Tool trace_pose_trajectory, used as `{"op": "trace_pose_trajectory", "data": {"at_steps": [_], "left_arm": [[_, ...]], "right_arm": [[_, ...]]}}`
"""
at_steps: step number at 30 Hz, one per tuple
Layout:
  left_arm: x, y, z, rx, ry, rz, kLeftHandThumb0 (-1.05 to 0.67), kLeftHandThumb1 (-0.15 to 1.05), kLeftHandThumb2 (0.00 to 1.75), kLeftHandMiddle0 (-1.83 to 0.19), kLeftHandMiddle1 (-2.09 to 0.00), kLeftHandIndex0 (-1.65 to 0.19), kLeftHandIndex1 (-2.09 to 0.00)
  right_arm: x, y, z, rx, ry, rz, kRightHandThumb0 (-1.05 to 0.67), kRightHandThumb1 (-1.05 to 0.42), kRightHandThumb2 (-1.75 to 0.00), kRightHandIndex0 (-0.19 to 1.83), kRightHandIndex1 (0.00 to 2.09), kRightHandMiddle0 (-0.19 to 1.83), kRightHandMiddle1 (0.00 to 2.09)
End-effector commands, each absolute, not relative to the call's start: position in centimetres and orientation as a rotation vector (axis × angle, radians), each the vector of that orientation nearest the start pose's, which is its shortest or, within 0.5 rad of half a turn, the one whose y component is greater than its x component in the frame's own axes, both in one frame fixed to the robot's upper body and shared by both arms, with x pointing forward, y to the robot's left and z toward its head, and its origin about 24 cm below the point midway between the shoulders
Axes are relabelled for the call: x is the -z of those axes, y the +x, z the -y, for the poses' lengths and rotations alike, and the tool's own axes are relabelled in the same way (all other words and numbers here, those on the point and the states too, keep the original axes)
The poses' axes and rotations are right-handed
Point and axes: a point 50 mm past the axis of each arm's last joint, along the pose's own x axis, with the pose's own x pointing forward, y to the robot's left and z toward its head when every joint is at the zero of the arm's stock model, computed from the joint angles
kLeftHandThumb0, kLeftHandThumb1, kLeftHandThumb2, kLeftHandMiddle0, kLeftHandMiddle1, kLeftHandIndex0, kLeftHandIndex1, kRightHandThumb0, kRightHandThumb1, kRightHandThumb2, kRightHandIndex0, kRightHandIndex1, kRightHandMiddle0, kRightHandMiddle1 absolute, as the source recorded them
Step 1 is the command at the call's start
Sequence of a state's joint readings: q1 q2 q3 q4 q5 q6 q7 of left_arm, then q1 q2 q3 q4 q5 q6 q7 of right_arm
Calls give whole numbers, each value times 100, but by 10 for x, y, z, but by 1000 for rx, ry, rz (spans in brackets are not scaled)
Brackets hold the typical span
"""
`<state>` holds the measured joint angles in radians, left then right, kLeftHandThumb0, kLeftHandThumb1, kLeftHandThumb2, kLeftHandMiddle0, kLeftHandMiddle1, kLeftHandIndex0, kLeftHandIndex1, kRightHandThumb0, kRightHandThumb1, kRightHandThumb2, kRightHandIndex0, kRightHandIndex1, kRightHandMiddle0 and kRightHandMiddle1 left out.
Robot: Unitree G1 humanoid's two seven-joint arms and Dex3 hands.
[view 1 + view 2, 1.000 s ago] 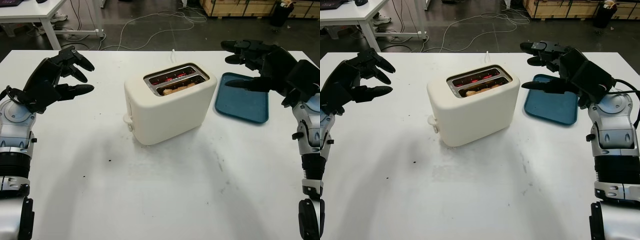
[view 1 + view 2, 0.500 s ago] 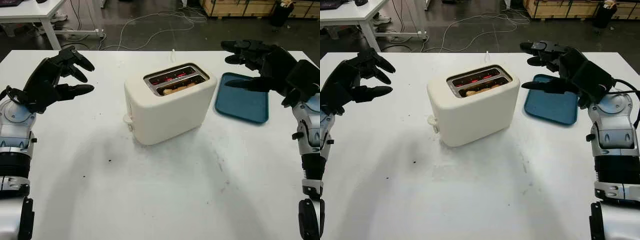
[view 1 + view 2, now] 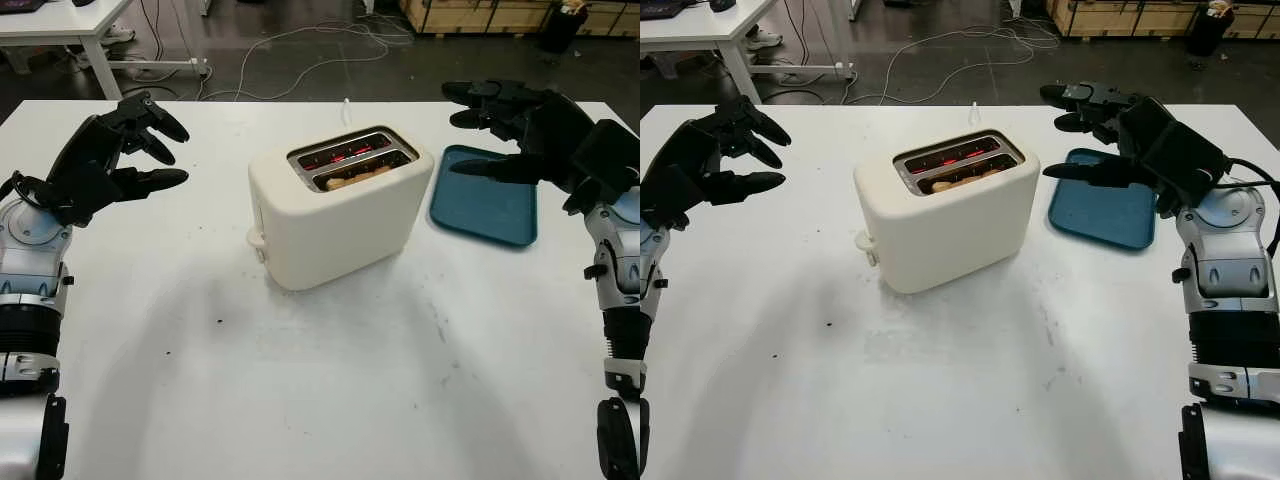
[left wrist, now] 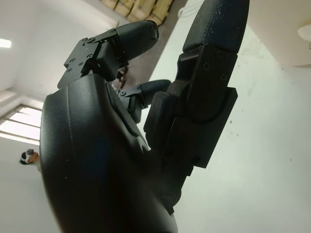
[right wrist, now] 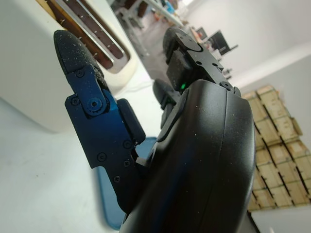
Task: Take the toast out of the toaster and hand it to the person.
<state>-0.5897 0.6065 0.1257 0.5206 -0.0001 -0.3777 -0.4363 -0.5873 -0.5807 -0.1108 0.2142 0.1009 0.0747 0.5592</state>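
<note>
We see nothing changed: our left hand [image 3: 110, 155] at upper left and right hand [image 3: 520, 125] at upper right stay open, empty. Browned toast [image 3: 358, 176] sits inside the smooth cream toaster [image 3: 335, 210], centre frame.

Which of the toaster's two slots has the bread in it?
The slot nearer the robot holds the toast. The far slot of the toaster shows glowing red elements instead.

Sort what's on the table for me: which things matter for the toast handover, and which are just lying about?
Job:
toaster, mid-table
toast, down in the near slot
left hand, open, left of the toaster
right hand, open, above the tray

Lying about:
blue tray, right of the toaster
cables on the floor behind
</note>
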Motion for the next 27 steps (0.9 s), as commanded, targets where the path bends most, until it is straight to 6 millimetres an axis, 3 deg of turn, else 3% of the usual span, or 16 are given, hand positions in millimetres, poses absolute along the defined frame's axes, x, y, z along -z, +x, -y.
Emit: {"op": "trace_pose_trajectory", "data": {"at_steps": [1,27], "left_arm": [[-186,337,-263,247,657,386,-105,92,6,-26,-153,-21,-143],[-185,337,-263,241,653,382,-105,92,6,-28,-153,-21,-144]], "right_arm": [[-202,337,232,-393,-485,238,-62,-72,0,0,82,44,0],[-201,337,233,-392,-484,240,-63,-72,0,0,82,44,0]]}}
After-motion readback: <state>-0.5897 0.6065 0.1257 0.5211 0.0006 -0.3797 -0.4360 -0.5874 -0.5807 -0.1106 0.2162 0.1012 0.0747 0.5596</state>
